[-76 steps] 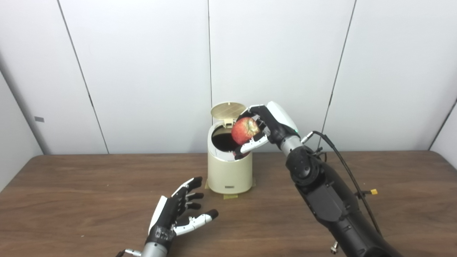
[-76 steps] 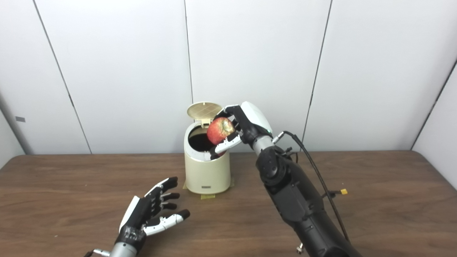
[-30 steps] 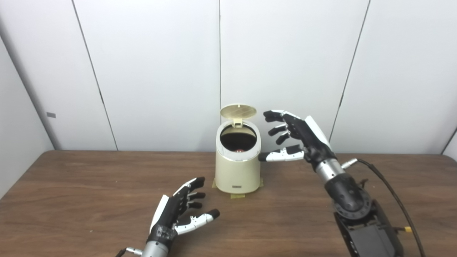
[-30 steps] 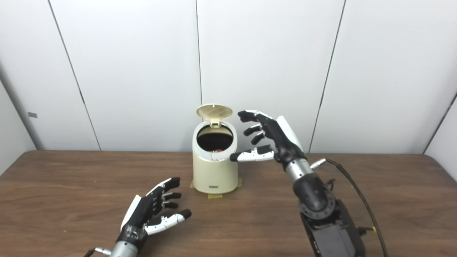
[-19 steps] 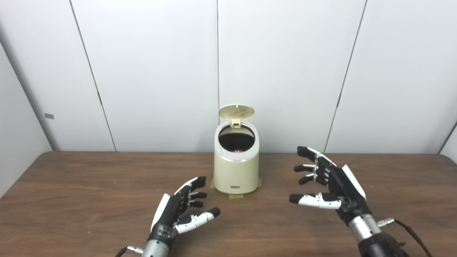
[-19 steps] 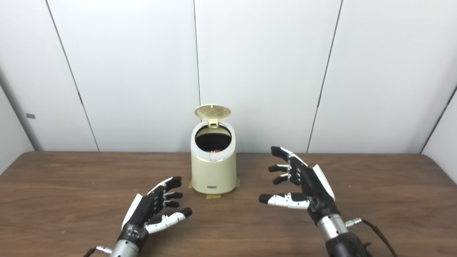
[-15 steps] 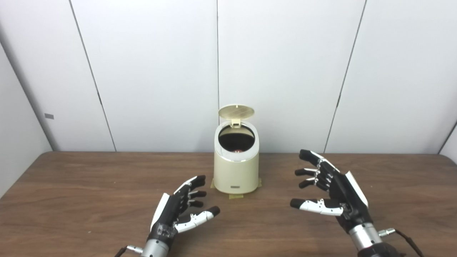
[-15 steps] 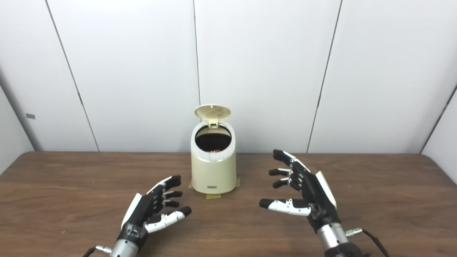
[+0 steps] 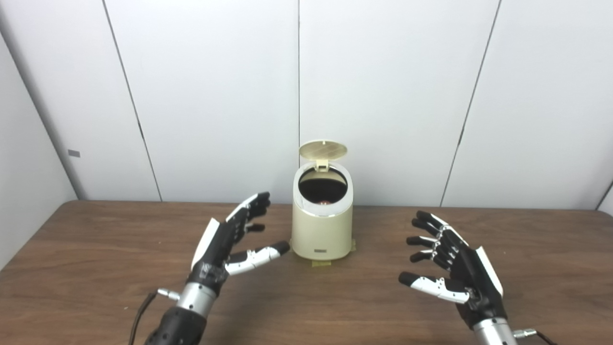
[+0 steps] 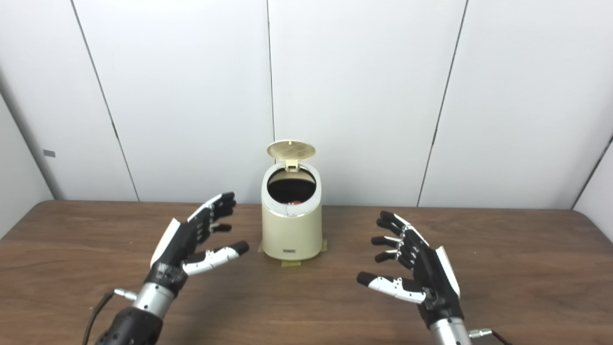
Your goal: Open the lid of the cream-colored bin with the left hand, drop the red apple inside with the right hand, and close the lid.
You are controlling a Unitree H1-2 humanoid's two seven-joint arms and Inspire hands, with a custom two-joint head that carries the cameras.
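Note:
The cream-colored bin [image 9: 322, 230] stands at the back middle of the table, its round lid [image 9: 323, 150] tipped up on the rear hinge. A bit of the red apple [image 9: 325, 203] shows at the bottom of the dark opening. My left hand [image 9: 230, 239] hovers open to the left of the bin, thumb tip well above the table. My right hand [image 9: 455, 268] hovers open over the table to the right front of the bin, holding nothing.
The brown wooden table [image 9: 96, 268] runs the whole width, with white wall panels [image 9: 201, 96] right behind the bin. Yellowish tape tabs [image 9: 322, 263] show under the bin's base. A cable [image 9: 139, 311] hangs from my left wrist.
The right hand let the apple fall into the bin, then drew back and down to the right front. In the last half second the left hand rose.

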